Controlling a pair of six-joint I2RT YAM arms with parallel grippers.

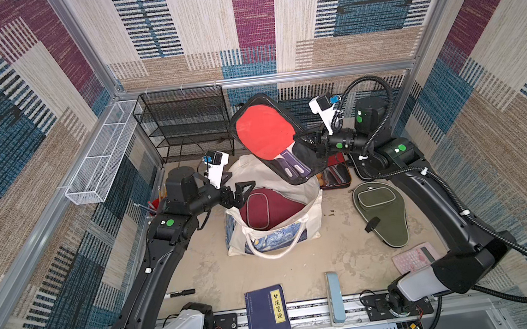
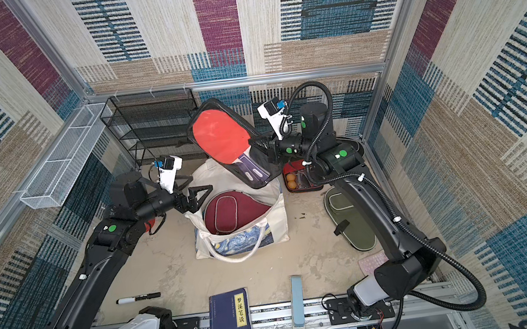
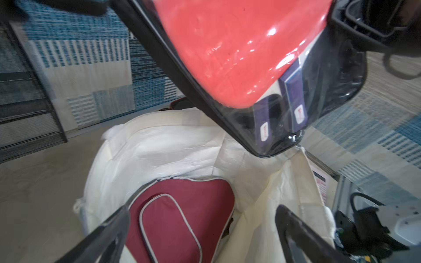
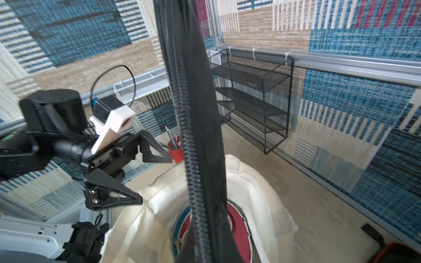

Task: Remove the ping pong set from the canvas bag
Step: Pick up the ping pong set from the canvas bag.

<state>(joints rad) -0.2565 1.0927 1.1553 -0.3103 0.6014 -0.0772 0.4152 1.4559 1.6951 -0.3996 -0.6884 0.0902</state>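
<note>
A dark blue book (image 1: 267,323) at the near edge of the table, centre, carries the only legible text: a vertical yellow label (image 1: 277,305) reading 梦溪笔谈 in black characters, seen in both top views. Smaller print beside it is too fine to read. In the left wrist view, white tags (image 3: 263,131) with red lettering sit on the handles of the red-faced paddle (image 3: 227,52) inside its clear-fronted case (image 3: 335,91); the lettering is blurred. Key markings on the pink calculator (image 1: 416,257), near right, cannot be made out.

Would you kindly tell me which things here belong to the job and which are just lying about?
Job: cream canvas tote bag; black clear-fronted case with red paddle; maroon zip fabric case; olive green fabric case.
Lying about: dark blue book; pink calculator; black marker.
</note>
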